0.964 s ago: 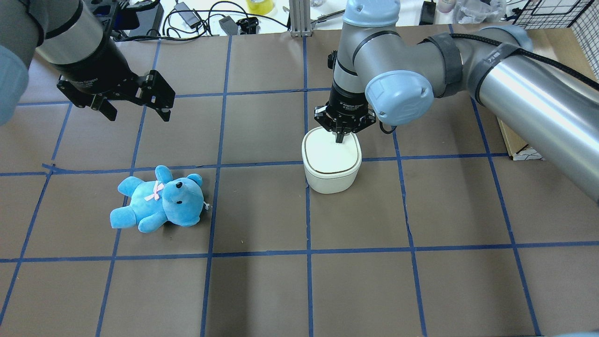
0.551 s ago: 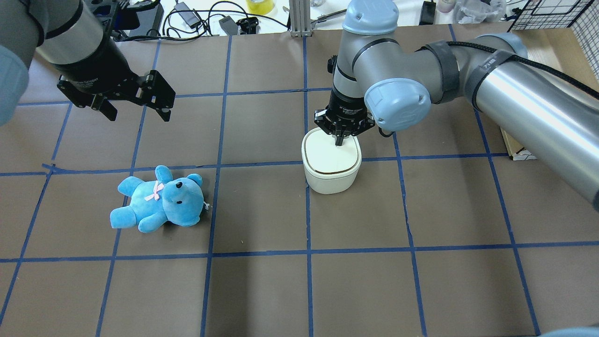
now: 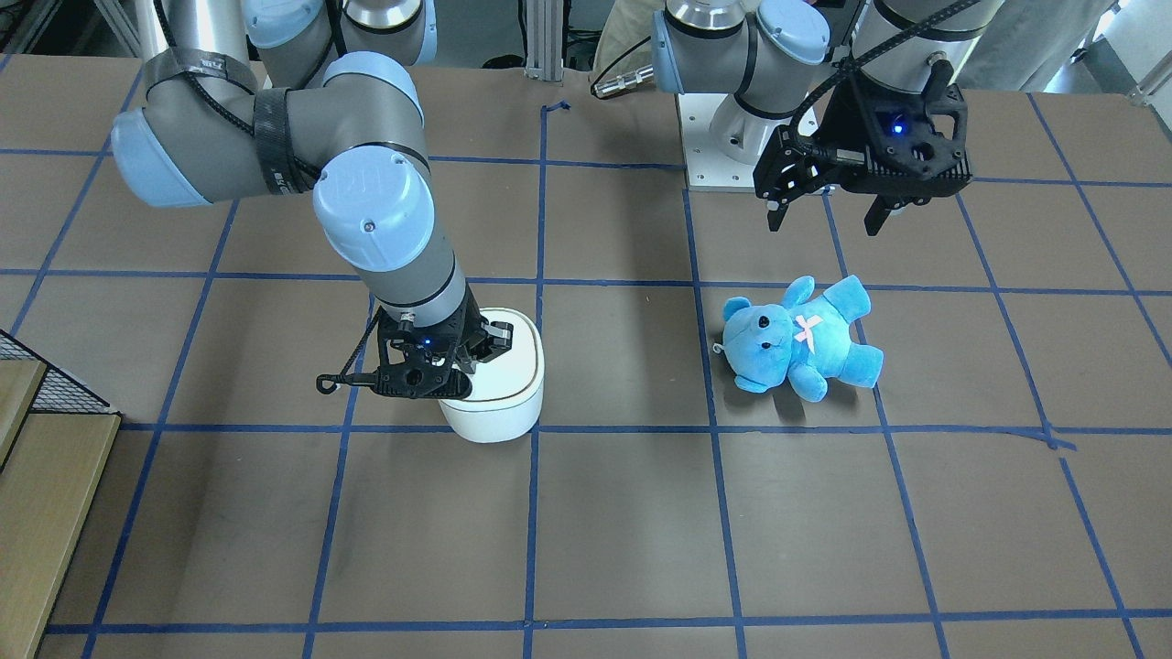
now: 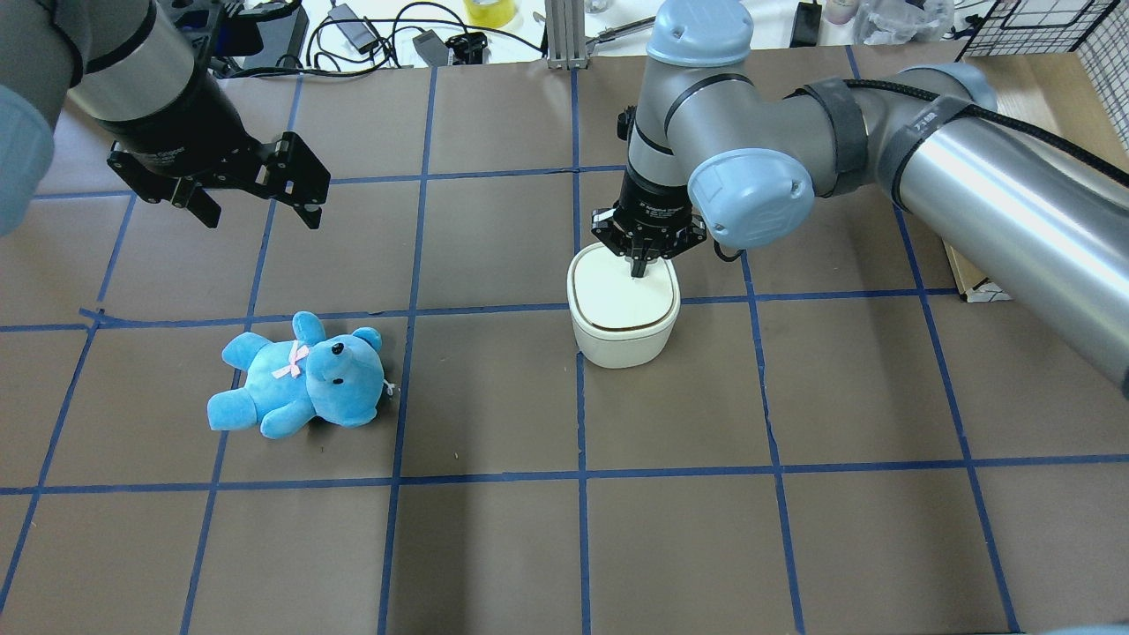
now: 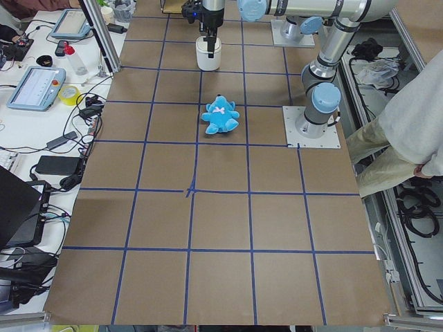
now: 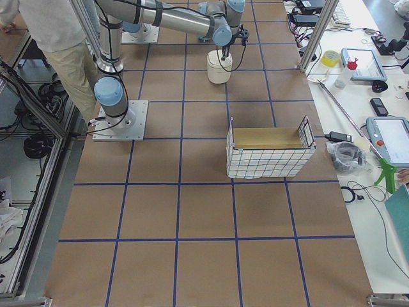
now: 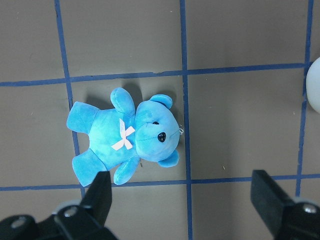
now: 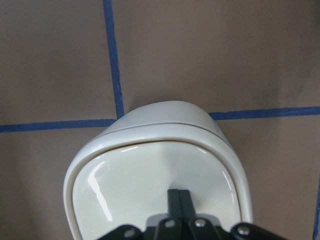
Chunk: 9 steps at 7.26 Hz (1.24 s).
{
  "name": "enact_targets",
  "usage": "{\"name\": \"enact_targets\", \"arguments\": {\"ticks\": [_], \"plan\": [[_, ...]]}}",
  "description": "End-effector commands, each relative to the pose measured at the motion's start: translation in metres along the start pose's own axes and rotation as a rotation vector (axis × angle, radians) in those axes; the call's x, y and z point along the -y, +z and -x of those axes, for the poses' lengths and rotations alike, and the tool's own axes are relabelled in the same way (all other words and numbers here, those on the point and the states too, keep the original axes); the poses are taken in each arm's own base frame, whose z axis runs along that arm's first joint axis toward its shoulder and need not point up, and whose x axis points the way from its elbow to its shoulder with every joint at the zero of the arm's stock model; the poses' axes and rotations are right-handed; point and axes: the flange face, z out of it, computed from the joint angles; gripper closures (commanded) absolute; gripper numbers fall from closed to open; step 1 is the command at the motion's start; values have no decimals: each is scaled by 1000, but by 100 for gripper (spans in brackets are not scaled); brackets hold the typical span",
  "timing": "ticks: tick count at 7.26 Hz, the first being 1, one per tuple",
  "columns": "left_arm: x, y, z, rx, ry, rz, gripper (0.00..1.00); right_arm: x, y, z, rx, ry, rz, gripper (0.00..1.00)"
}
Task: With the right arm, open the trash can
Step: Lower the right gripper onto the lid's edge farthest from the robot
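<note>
The white trash can [image 4: 624, 342] stands near the table's middle with its lid flat and closed. It also shows in the front view [image 3: 494, 414], in the left view [image 5: 208, 57] and in the right view [image 6: 218, 70]. My right gripper [image 4: 637, 267] is shut and points straight down. Its joined fingertips touch the lid near the edge on the side away from the robot, as the right wrist view [image 8: 178, 194] shows. My left gripper [image 4: 262, 216] is open and empty. It hovers above the table behind a blue teddy bear [image 4: 304, 375].
The teddy bear [image 7: 125, 137] lies on its back to the can's left, under the left gripper [image 7: 184, 200]. An empty wire basket with wooden panels stands at the table's right end. Cables and devices [image 4: 370, 35] lie beyond the far edge. A person [image 5: 415, 124] stands by the robot base.
My right gripper's shut tips have moved slightly down and inward onto the lid. The lid stays closed. The left arm and the teddy bear have not moved.
</note>
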Motion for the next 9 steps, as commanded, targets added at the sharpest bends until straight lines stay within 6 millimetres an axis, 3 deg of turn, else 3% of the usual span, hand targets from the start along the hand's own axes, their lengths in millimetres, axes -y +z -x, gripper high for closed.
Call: {"name": "enact_targets", "arguments": {"ticks": [1, 2, 9], "plan": [[0, 0, 0, 0, 0, 0, 0, -3, -7, 0, -6, 9, 25, 100], [0, 0, 0, 0, 0, 0, 0, -8, -12, 0, -9, 9, 40, 100], [0, 0, 0, 0, 0, 0, 0, -14, 6, -4, -12, 4, 80, 100]]}}
